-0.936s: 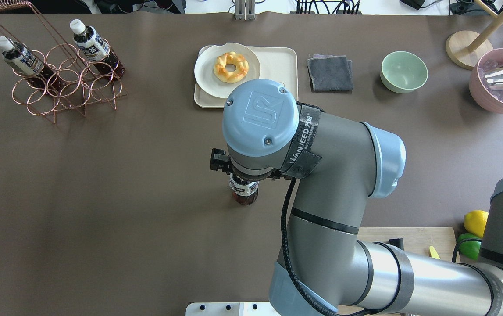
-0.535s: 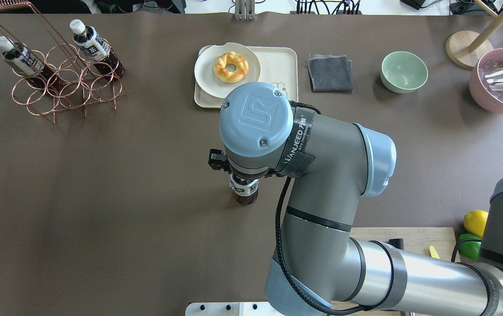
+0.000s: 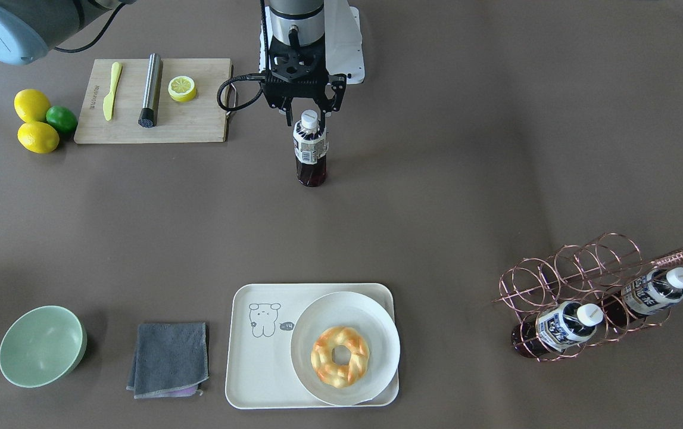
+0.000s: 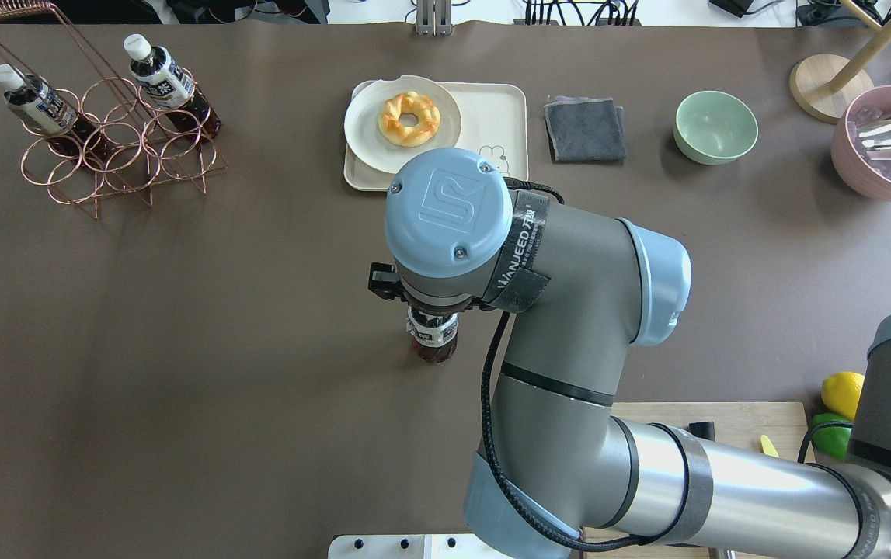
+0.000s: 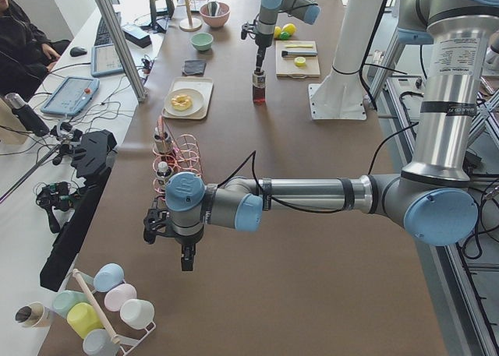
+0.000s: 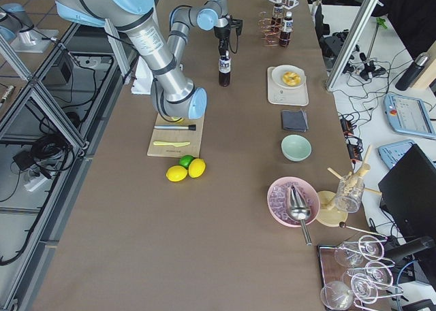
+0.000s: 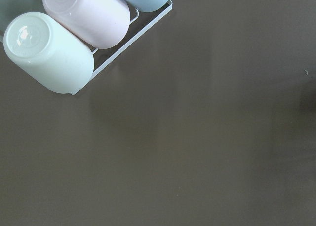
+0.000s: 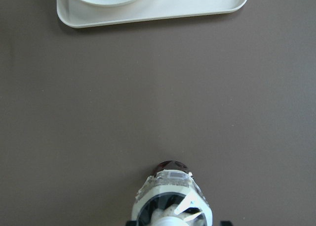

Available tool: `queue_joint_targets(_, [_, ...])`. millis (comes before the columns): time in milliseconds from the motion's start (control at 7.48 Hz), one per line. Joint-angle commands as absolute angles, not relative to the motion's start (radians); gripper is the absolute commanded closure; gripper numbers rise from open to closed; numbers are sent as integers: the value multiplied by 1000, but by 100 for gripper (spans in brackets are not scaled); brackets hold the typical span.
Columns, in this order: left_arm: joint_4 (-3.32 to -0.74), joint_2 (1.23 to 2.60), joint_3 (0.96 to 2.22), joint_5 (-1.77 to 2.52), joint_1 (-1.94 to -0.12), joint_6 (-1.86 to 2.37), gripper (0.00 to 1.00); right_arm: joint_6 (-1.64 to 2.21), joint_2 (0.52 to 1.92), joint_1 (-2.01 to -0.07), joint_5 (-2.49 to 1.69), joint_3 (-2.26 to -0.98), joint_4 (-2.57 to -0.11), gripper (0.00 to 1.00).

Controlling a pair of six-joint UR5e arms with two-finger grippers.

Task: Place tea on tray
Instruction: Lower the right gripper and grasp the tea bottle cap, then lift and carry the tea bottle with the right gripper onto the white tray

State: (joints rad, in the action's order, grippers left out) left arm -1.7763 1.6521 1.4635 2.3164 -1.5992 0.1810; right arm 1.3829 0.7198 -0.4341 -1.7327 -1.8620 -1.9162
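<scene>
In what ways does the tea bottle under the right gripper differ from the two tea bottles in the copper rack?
The lone bottle stands upright on the table; the rack bottles lie tilted in the copper rack. The right gripper has its jaws either side of the lone bottle's cap; no gripper is near the rack bottles. All share white caps, white-and-blue labels and dark tea.

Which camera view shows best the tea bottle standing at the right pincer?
The exterior front-facing view: the tea bottle shows whole there, cap, label and dark tea. In the overhead view the right arm hides its top. The right wrist view sees it only from above; the side views show it small.
</scene>
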Motion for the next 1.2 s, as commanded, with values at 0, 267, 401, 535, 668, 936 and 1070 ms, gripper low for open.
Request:
queue_joint_targets(0, [-1776,1652,1463,2316,-1598,181,2,1384,719,-436,-1730,-1862,-1916,99])
queue_joint_targets(267, [-1776,1652,1463,2313,-1598,181,2,1382,709,-458,-1739,-1868,-1920,100])
queue_joint_targets(401, [-1776,1652,1465,2313,-1597,181,2,1381,677,-507,-1784,-1868,-1954,100])
queue_joint_targets(535, [-1778,1652,1465,2313,-1597,181,2,1340,646,-567,-1839,-1868,-2001,100])
queue_joint_targets(668, [-1776,1651,1466,2313,-1597,181,2,1275,635,-634,-1886,-1867,-2040,100])
queue_joint_targets(936, [-1778,1646,1471,2313,-1597,181,2,1060,643,-811,-1995,-1795,-2054,100])
queue_joint_targets(1070, [-1779,1651,1474,2313,-1597,181,2,989,634,-872,-2017,-1720,-2045,100])
